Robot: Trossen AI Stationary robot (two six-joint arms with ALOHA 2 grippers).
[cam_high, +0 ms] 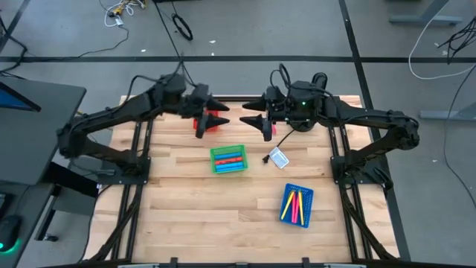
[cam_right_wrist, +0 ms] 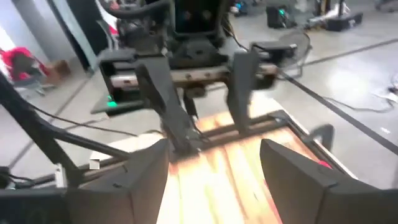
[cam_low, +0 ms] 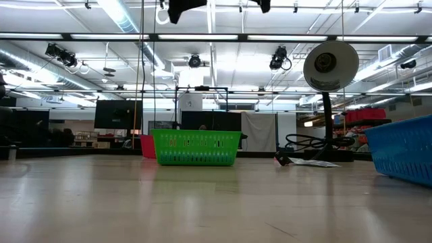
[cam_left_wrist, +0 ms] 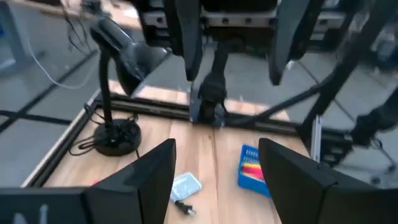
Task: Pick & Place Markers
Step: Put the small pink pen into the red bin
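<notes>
The high view looks straight down on the whole table (cam_high: 245, 223), the low view skims level across it into the room, and each wrist view faces the opposite arm above it.

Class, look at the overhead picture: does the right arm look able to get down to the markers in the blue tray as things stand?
Probably yes. The markers lie uncovered in the blue tray on the right arm's side; the right end effector hangs open, with only the white card and its black plug on the table between.

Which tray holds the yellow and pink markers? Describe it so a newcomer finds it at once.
Start at the wooden table and look to the robot's right side, near the front edge. The blue tray lies alone there, holding yellow and pink markers; the green tray sits mid-table.
</notes>
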